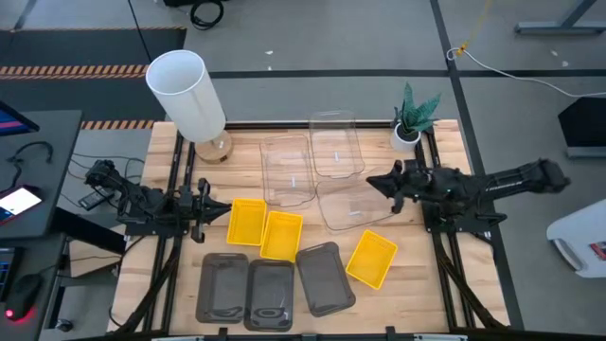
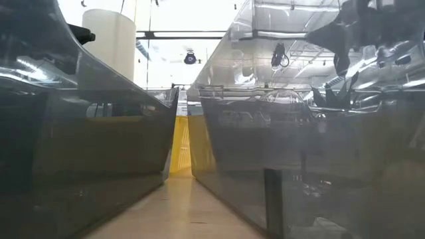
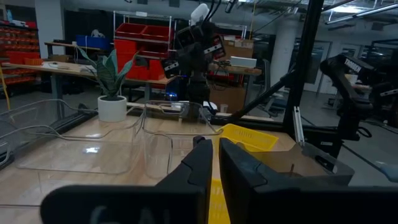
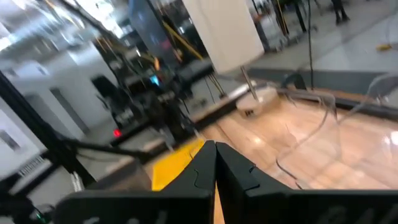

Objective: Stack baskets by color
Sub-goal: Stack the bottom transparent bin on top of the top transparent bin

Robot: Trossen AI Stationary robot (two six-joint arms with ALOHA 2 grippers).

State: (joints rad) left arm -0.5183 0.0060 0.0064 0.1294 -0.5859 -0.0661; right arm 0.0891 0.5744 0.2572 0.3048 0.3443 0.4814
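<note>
Three clear baskets lie flat on the far half of the wooden table. Nearer are three yellow baskets, and three dark grey baskets rest along the near edge. None of them are stacked. My left gripper stays shut at the table's left, just left of a yellow basket. My right gripper is shut and empty, held level above the right-hand clear basket's far edge.
A tall white cylinder stands at the far left corner and a small potted plant at the far right. In the low view, grey basket walls fill the front, with yellow between them.
</note>
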